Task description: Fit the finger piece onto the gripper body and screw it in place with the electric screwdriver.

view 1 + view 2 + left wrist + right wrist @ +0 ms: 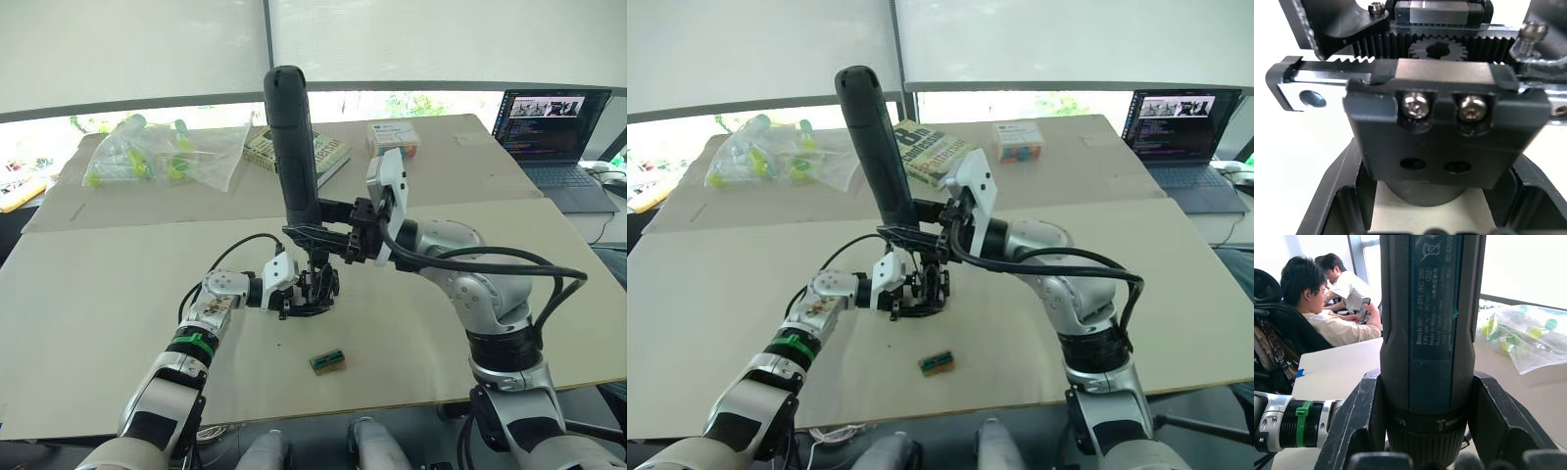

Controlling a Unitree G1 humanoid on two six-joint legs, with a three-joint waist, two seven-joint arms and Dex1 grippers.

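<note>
Right gripper [328, 238] is clamped on the electric screwdriver [292, 137], both fingers pressed against the handle's lower barrel; the right wrist view shows a finger [1356, 421] on each side of it. The screwdriver stands nearly upright, rounded end up and tilted slightly toward the robot's left, with its bit end pointing down into the gripper body [315, 292]. The bit tip itself is hidden behind the fingers and mechanism, so contact with a screw can't be confirmed. Left gripper [294, 294] holds the gripper body on the table [108, 323], fingers closed against its sides. In the left wrist view the finger piece [1444, 132] sits seated on the body's rack, with two screws [1415, 105] in its top edge and two empty holes below them. A small tan-and-green block [328, 361] lies on the table just nearer the robot than the gripper body, apart from it. Open table to both sides of the work area. At the far edge are a bag of tubes [157, 152], a book [931, 152] and a small box [392, 135]; a laptop [554, 137] sits at far right, well apart.
</note>
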